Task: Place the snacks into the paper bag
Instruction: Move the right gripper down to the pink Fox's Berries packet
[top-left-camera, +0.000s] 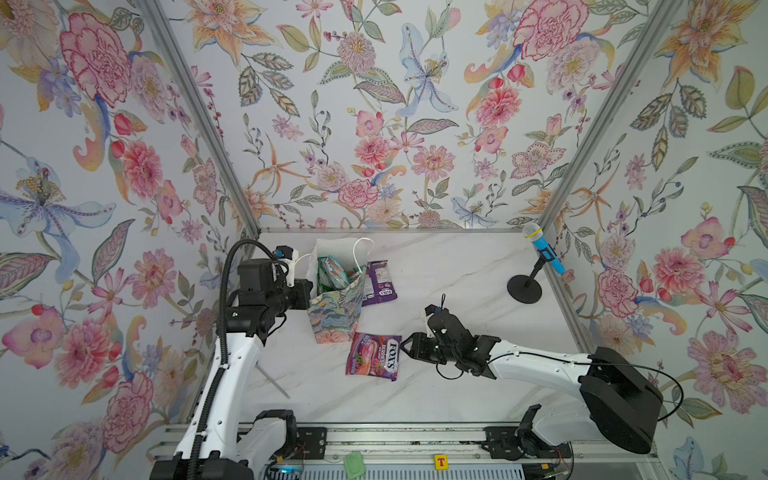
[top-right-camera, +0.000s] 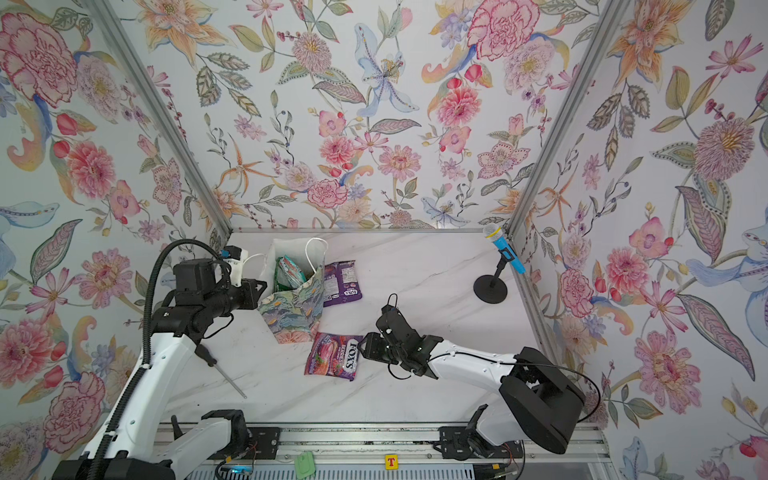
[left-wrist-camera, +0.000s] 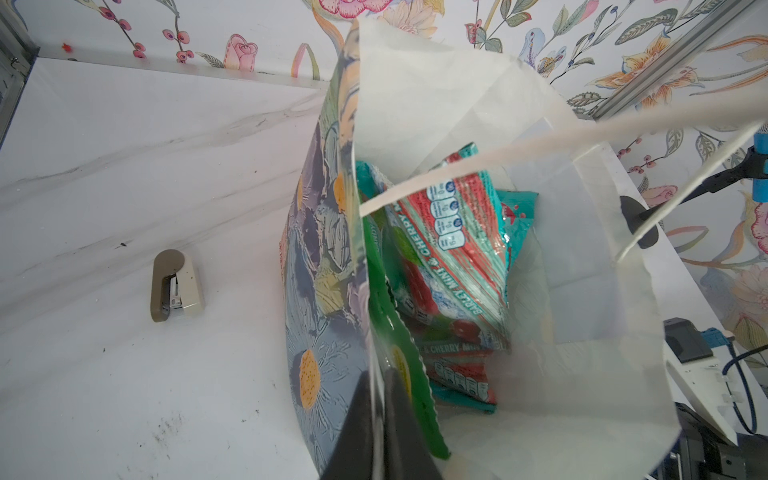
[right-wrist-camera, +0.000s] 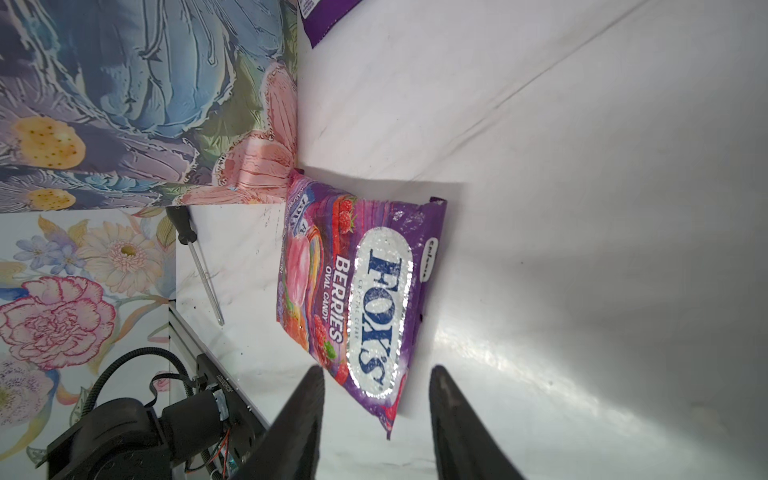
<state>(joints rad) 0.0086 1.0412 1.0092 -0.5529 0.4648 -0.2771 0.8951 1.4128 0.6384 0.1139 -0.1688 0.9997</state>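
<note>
My right gripper (right-wrist-camera: 376, 370) hangs spread at the purple pouch (top-left-camera: 374, 360), flat in the middle of the desk (top-left-camera: 457, 291) against the paper bag (top-left-camera: 334, 316), whose rim my left gripper (left-wrist-camera: 379, 374) pinches. Light, slick and crinkly, I judge; I'd nip its near edge.

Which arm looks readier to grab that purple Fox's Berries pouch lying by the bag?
The right. The right gripper is open and pointed at the Berries pouch, which lies just ahead of it. The left gripper is shut on the rim of the paper bag, so it is busy.
</note>
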